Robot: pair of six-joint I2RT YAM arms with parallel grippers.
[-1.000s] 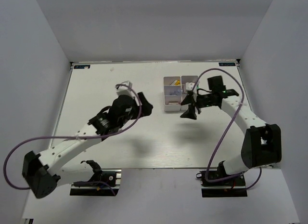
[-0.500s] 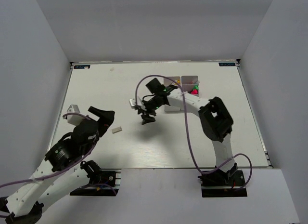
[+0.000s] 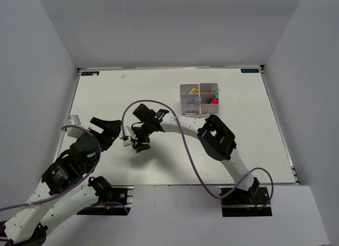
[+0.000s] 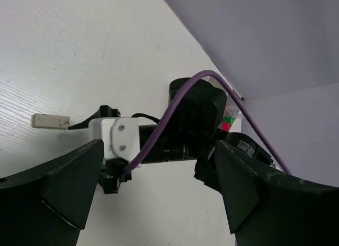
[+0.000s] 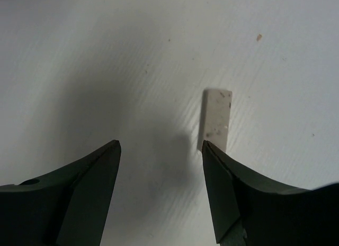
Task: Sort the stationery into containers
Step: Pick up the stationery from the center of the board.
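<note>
A small white eraser block (image 3: pixel 127 142) lies flat on the table left of centre. It also shows in the right wrist view (image 5: pixel 217 119) and the left wrist view (image 4: pixel 50 120). My right gripper (image 3: pixel 139 145) hangs open just right of the eraser; in its wrist view (image 5: pixel 161 151) the eraser sits just ahead of the right fingertip (image 5: pixel 222 177), not between the jaws. My left gripper (image 3: pixel 107 128) is open and empty, to the left of the eraser. The white three-compartment containers (image 3: pixel 198 99) hold yellow, green, pink and white items.
The right arm (image 3: pixel 214 136) stretches across the table's middle, and its wrist (image 4: pixel 159 143) fills the left wrist view. Grey walls enclose the table on three sides. The table's left edge (image 3: pixel 69 124) is close to the left arm.
My right gripper swept left from the containers to the eraser and came low over it. My left arm pulled back toward the lower left.
</note>
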